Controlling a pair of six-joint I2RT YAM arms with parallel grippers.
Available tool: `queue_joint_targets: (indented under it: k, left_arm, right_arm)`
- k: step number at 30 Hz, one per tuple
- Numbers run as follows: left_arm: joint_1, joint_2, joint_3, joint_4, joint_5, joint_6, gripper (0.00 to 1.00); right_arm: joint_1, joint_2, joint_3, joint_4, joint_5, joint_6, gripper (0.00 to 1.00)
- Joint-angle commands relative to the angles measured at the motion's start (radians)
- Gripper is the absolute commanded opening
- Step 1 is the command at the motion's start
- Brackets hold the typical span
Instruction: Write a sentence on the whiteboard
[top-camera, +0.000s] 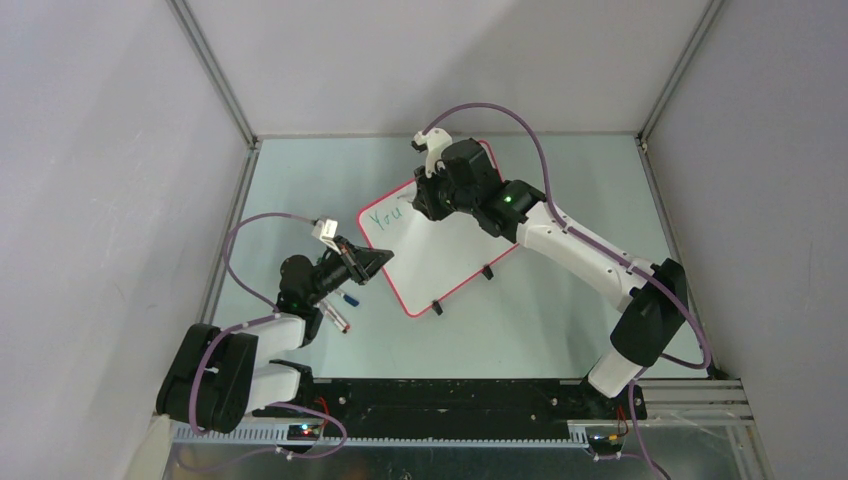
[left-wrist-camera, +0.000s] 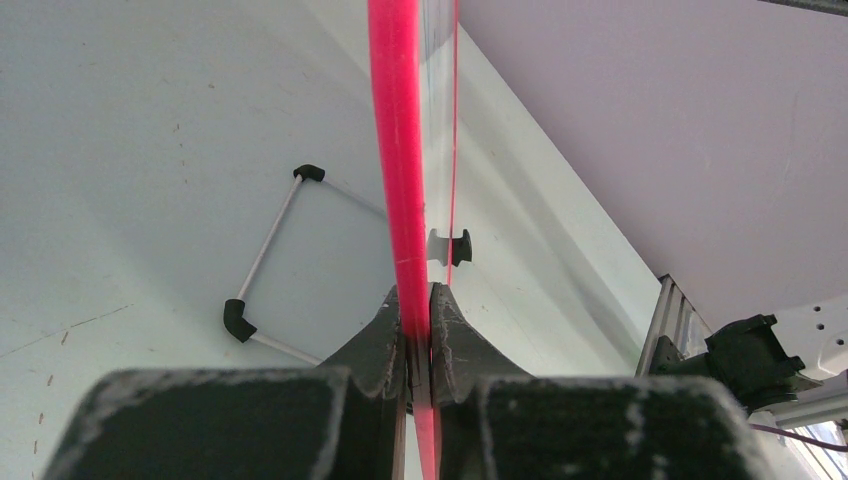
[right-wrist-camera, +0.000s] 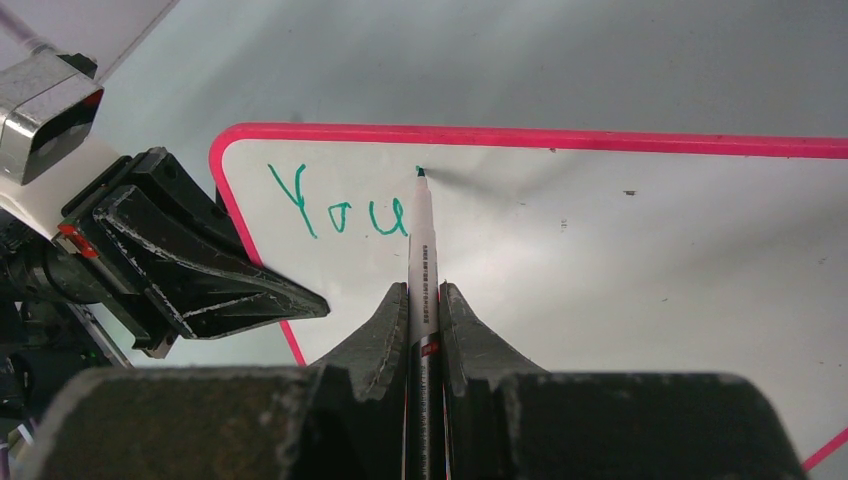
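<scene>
Pink rim is what the left claw is clenched on. It pinches the near-left edge of the whiteboard, which is held up off the table between the two arms. Just behind that claw, toward the arm bases, a spare marker lies loose. Beyond, the right claw is clamped tight around a thin pen, whose green tip sits at or just off the board, straight ahead of its fingers. Just left of that tip stands the green word "You", by the board's corner. So I'd say one word is down, and most of the sentence and nearly all the white surface are left.
</scene>
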Motion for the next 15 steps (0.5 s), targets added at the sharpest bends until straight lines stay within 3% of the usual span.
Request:
queue_joint_targets:
  k: [1,15]
  left_arm:
    - [-0.005,-0.011,0.011,-0.031,-0.013,0.116,0.05]
    - [-0.006,-0.016,0.012,-0.035,-0.014,0.117,0.04]
  right_arm:
    - [-0.007,-0.005,0.013,0.009,-0.002,0.006,0.0]
    - [-0.007,-0.012,-0.004,0.002,-0.012,0.007,0.0]
